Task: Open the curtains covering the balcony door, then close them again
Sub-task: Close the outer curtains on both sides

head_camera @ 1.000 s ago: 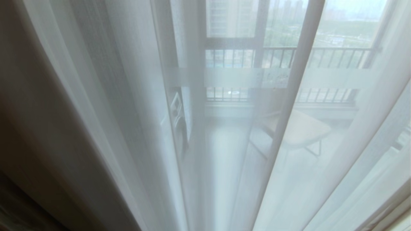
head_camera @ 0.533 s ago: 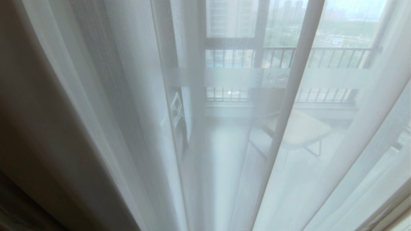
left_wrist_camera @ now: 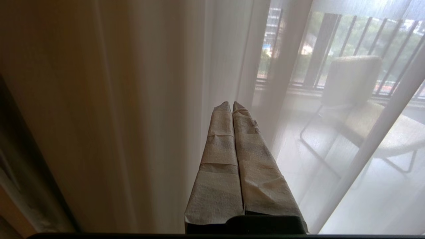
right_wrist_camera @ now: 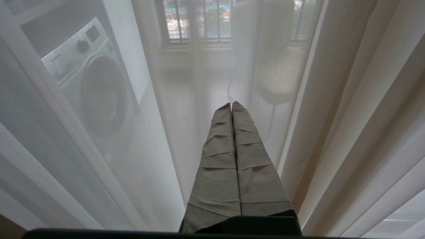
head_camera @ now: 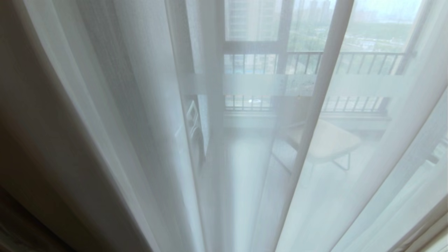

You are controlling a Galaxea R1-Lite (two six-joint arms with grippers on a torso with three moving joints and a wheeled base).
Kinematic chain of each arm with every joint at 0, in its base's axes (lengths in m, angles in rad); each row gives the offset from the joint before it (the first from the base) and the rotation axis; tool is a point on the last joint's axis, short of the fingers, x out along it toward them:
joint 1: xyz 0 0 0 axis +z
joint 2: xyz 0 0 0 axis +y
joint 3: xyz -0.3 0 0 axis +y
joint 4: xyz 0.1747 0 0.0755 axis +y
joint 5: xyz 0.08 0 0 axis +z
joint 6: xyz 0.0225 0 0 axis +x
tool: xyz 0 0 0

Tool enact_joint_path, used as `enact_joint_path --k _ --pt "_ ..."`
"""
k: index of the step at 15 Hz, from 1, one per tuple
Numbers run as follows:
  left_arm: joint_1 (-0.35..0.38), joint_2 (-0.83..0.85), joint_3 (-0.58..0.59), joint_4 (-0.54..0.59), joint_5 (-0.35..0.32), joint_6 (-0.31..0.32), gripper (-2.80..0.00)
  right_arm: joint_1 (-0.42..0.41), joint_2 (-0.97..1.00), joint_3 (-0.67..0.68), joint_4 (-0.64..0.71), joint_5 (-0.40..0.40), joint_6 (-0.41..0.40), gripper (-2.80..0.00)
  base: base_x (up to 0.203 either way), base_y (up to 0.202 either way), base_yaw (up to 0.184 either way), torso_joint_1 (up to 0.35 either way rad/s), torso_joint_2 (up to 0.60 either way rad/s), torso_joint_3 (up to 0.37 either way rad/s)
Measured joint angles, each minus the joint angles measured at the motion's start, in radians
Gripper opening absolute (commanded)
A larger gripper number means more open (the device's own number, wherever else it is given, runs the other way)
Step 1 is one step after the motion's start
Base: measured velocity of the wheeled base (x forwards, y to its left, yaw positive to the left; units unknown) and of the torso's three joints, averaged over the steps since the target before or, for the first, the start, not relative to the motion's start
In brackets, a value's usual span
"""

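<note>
**Both grippers pressed together, facing the drawn curtains**

We are seeing the left gripper [left_wrist_camera: 231, 103] with its two tape-wrapped fingers [left_wrist_camera: 219, 156] pressed flat together, pinching nothing. It is pointing at the curtains [left_wrist_camera: 139, 99], its tips just short of a fold where the thick beige drape on the left is meeting the thin sheer layer; whether the tips are touching the fabric we cannot tell.

The right gripper [right_wrist_camera: 231, 103] is likewise standing with its wrapped fingers [right_wrist_camera: 252, 159] pressed together and holding nothing. It is pointing at the sheer layer, with heavier cream folds [right_wrist_camera: 365, 116] hanging to its right.

Neither arm is showing in the head view. There the curtains [head_camera: 115, 115] are hanging across the whole scene in vertical folds, the opaque beige drape at the far left and the see-through white layer over the rest, so they are covering the balcony door [head_camera: 217, 84]. We are making out the door's dark frame and its frosted horizontal band through the sheer.

Farther off, beyond the glass, a washing machine [right_wrist_camera: 89, 86] is standing on the left, a light-seated chair [head_camera: 329, 143] on thin legs is standing on the balcony floor to the right, and a window with a bar railing [head_camera: 350, 63] is closing off the far side.
</note>
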Motion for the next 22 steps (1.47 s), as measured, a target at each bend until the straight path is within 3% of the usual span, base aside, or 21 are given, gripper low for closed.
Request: enact_joint_path --k 3,5,8,11,17,22 --pt "0.001 0.190 -0.240 0.001 0.021 -0.002 -2.80 0.000 0.000 0.000 0.000 0.000 0.000 -2.80 0.000 0.000 0.000 0.000 0.00 0.000" --pt "0.003 0.338 -0.411 0.001 0.085 -0.003 -2.80 0.000 0.000 0.000 0.000 0.000 0.000 -2.80 0.000 0.000 0.000 0.000 0.00 0.000" --pt "0.024 0.563 -0.631 0.001 0.286 -0.001 -2.80 0.000 0.000 0.000 0.000 -0.001 0.000 -2.80 0.000 0.000 0.000 0.000 0.00 0.000" --pt "0.179 0.736 -0.764 0.001 0.471 0.004 -2.80 0.000 0.000 0.000 0.000 -0.001 0.000 -2.80 0.000 0.000 0.000 0.000 0.00 0.000" --pt "0.559 1.048 -0.970 -0.009 0.507 0.012 -2.80 0.000 0.000 0.000 0.000 0.000 0.000 -2.80 0.000 0.000 0.000 0.000 0.00 0.000" --pt "0.691 1.244 -1.060 -0.152 0.508 0.074 -2.80 0.000 0.000 0.000 0.000 0.000 0.000 -2.80 0.000 0.000 0.000 0.000 0.00 0.000"
